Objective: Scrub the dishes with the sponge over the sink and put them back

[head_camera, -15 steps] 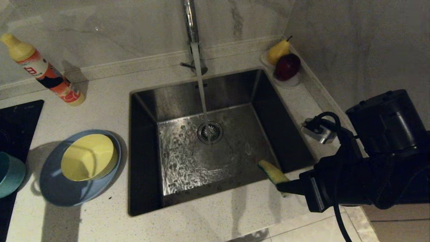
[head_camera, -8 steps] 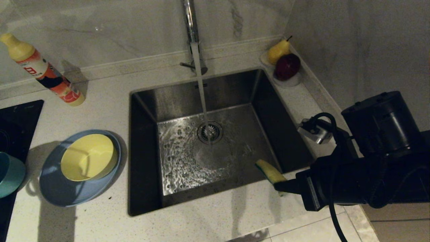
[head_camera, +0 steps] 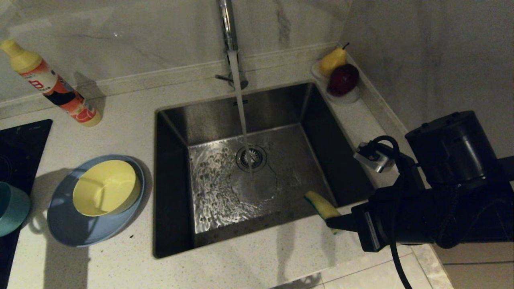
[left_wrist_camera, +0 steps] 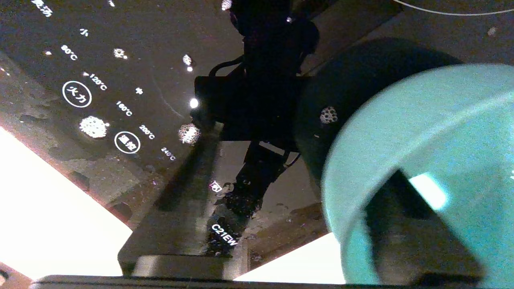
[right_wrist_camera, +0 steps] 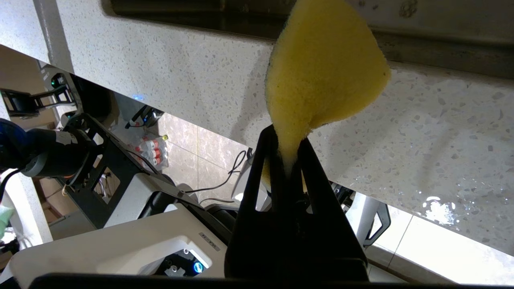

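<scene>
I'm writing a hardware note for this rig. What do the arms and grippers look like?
The right arm is matte black with a fat cylindrical joint housing, a looping black cable and a small silver connector. A pale label strip marks its wrist. The right gripper has flat, black, tapering fingers. The left gripper shows only as a dark wedge-shaped finger.

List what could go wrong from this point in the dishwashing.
The right gripper pinches the sponge by one thin end only, so hard scrubbing might pull it loose. The teal bowl sits on the black cooktop with one finger of the left gripper inside it; a poor grip on the rim could tip it. Water runs from the tap and could splash off a dish.
</scene>
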